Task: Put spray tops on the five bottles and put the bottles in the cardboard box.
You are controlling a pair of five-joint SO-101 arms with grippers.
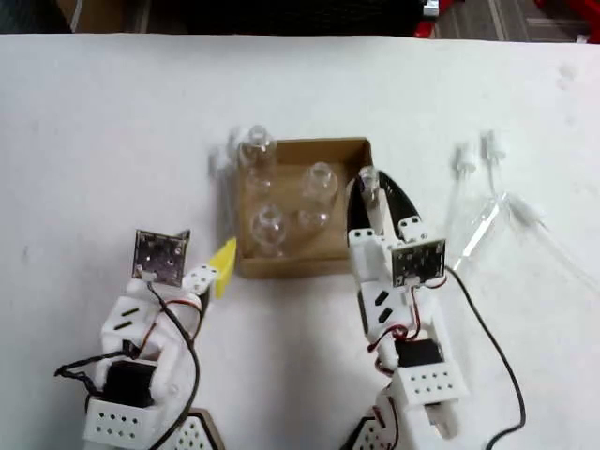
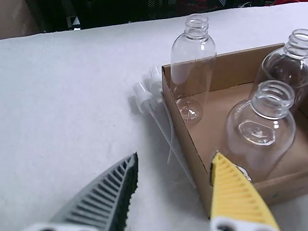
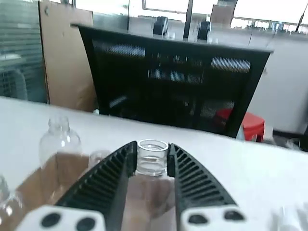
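Observation:
A cardboard box (image 1: 349, 150) lies mid-table with three uncapped clear bottles standing in it: one in the far left corner (image 1: 257, 155) (image 2: 192, 62), one in the middle (image 1: 319, 184) (image 2: 288, 62) and one near the front (image 1: 269, 228) (image 2: 260, 126). My right gripper (image 1: 367, 187) (image 3: 153, 153) is shut on the neck of another open bottle (image 3: 153, 156) at the box's right wall. My left gripper (image 2: 174, 159) (image 1: 214, 262) is open, low by the box's near left corner, holding nothing. Two spray tops (image 2: 147, 89) (image 1: 220, 159) lie on the table against the box's left side.
More spray tops (image 1: 466, 157) (image 1: 491, 145) with long tubes lie on the white table (image 1: 112, 122) right of the box, beside a clear item (image 1: 478, 223) that I cannot make out. Cables trail from the cameras on both grippers toward the front edge.

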